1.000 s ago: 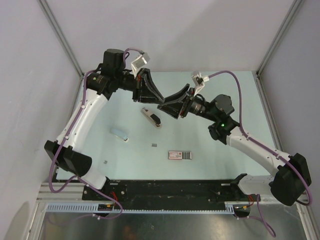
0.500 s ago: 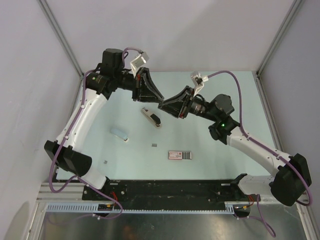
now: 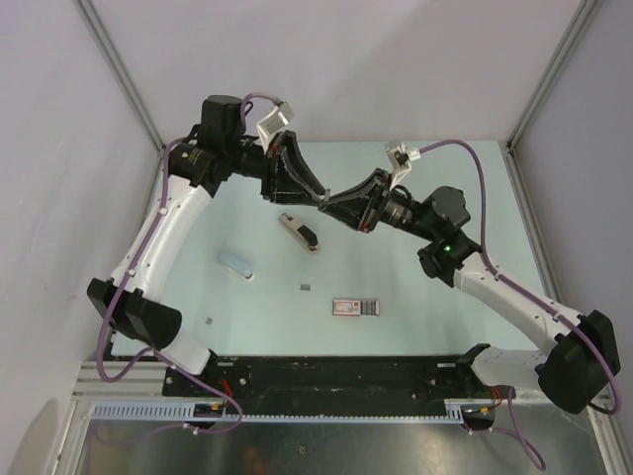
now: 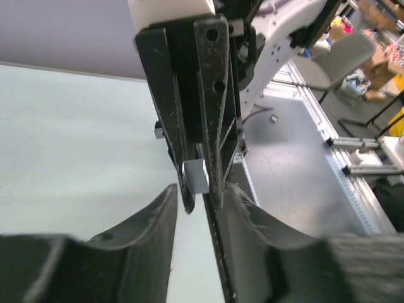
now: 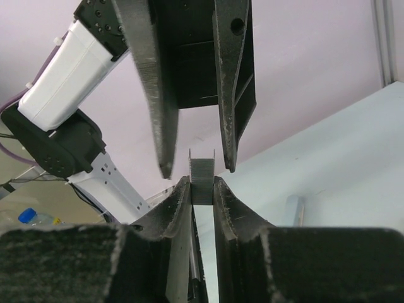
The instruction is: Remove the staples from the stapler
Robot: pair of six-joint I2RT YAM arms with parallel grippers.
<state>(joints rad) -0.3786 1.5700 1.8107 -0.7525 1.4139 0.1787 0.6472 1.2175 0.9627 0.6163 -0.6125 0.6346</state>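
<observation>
Right gripper (image 5: 201, 185) pinching staples (image 5: 202, 169), left gripper (image 4: 201, 189) spread; stapler (image 3: 299, 231) on pale-green table (image 3: 415, 287), grey walls (image 3: 376, 69)

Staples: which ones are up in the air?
The staple strip pinched in the right gripper is in the air. The middle bit and the left bit lie on the table.

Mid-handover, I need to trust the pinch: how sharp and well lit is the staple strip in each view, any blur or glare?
Right wrist: staple strip crisp, evenly lit, no glare; right gripper's near fingers slightly softer. Left wrist: strip bright but legible; left gripper's own fingers badly blurred. Top external: sharp, soft shadows, strip small but visible where the fingertips meet.
</observation>
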